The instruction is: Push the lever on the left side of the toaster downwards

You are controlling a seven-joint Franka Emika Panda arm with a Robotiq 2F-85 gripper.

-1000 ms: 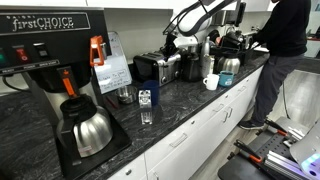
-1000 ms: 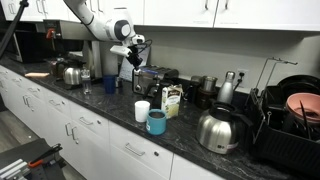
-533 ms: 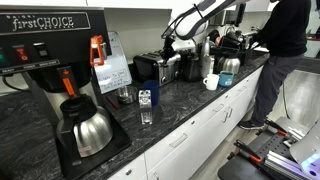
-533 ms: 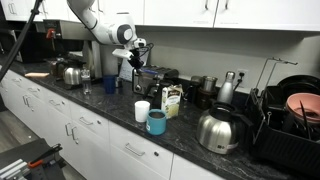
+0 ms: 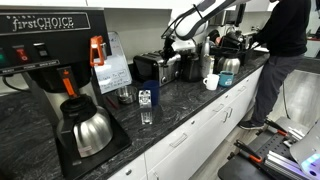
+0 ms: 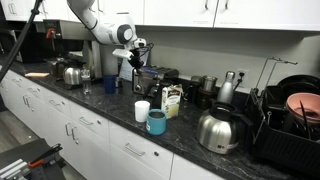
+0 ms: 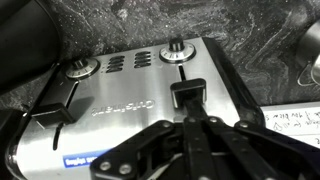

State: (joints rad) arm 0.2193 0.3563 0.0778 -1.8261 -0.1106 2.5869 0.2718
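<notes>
The toaster (image 7: 130, 95) is a brushed-steel box with black ends, standing on the dark counter in both exterior views (image 5: 158, 68) (image 6: 150, 78). In the wrist view its steel face fills the frame, with two knobs and two black slide levers. My gripper (image 7: 188, 112) is shut, its fingers pressed together. Their tips rest on or just above the black lever (image 7: 188, 95) on the right of that view. The other lever (image 7: 45, 112) sits at the left. In the exterior views the gripper (image 5: 170, 47) (image 6: 137, 56) hangs just over the toaster's end.
A tall black coffee brewer (image 5: 50, 40) with a steel carafe (image 5: 88, 130) stands near the camera, with a glass (image 5: 146, 108) beside it. Another carafe (image 6: 218, 130), a blue mug (image 6: 156, 122), a white cup (image 6: 142, 110) and a dish rack (image 6: 290, 120) share the counter. A person (image 5: 285, 45) stands by it.
The gripper sank slightly toward the toaster between one second and half a second ago. Since then nothing has visibly moved.
</notes>
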